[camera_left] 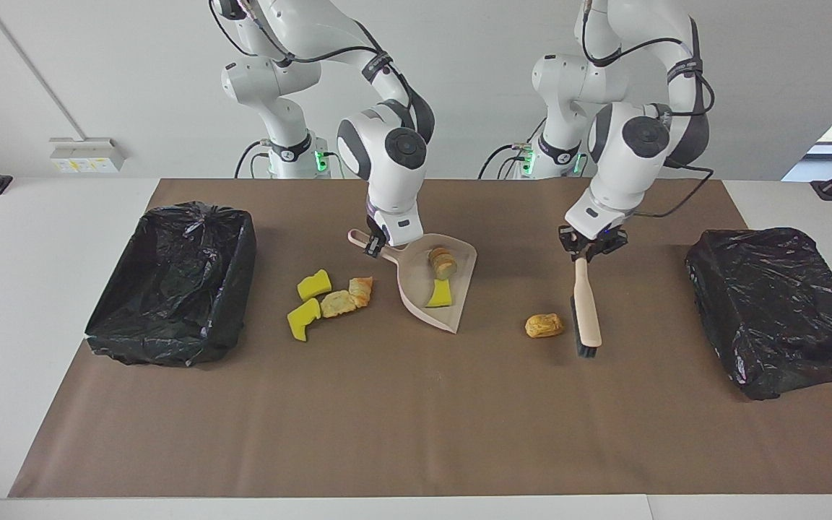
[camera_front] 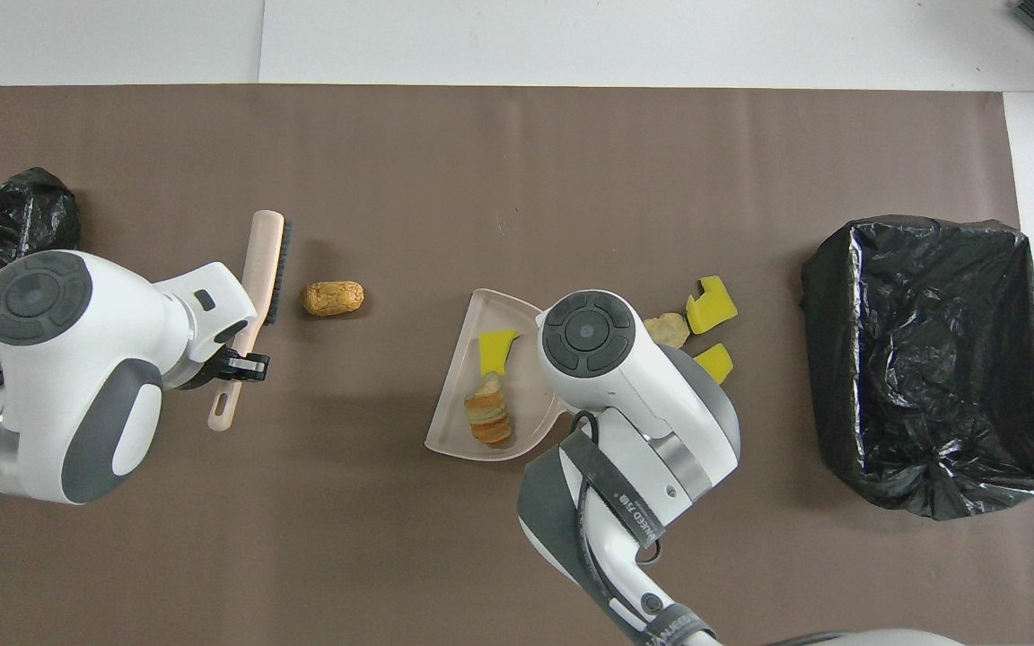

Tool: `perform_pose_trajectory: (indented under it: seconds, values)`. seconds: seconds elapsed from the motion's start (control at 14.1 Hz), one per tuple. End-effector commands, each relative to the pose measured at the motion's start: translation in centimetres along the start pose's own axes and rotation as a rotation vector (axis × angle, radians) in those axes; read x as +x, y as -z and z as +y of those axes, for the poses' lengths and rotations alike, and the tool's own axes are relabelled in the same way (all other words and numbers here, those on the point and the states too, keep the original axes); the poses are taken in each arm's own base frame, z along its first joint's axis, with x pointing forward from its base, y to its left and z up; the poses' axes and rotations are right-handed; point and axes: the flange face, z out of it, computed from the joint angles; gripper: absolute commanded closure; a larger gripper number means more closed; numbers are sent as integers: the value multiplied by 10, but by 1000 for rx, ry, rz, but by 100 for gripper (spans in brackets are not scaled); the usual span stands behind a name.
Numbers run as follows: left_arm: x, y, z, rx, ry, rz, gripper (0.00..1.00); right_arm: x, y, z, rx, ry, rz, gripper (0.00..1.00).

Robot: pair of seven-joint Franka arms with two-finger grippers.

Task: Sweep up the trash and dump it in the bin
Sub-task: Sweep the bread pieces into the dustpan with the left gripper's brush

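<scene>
On the bench, mid-mat: dustpan (camera_left: 434, 285), holding one yellow sponge chunk (camera_left: 441, 294) and one tan pastry lump (camera_left: 442, 263).
Right gripper (camera_left: 374, 245): fingers clamped on the dustpan's handle.
Left gripper (camera_left: 592, 250): fingers closed on the brush (camera_left: 587, 310) handle, bristles down at the mat.
Loose pastry lump (camera_left: 544, 325): just beside the brush bristles, apart from both sets of fingers.
Scrap cluster (camera_left: 328, 302): two yellow chunks, two pastry pieces, between dustpan and open bin (camera_left: 174, 282).
Second bin (camera_left: 777, 307): left arm's end.
</scene>
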Motion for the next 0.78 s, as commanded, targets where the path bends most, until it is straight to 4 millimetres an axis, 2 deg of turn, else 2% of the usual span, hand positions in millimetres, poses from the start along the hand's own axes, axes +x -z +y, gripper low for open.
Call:
perform_pose_trajectory:
  seconds: [0.0,0.14,0.35,0.57,0.71]
  values:
    - [16,-14,-9,18,-93,-12,100,-10,-12,7,10,-42,7,100]
    - [13,-23,2,14,-114,-37,100,-7,-16,4,44,-11,26,100]
    - [3,-24,59,7,-149,-50,100,-8,-18,8,44,18,38,100]
    - [-11,-20,139,-111,-49,-60,100,-5,-27,11,50,17,37,100]
    - [-32,-15,195,-108,-52,-74,100,-5,-27,11,51,17,36,100]
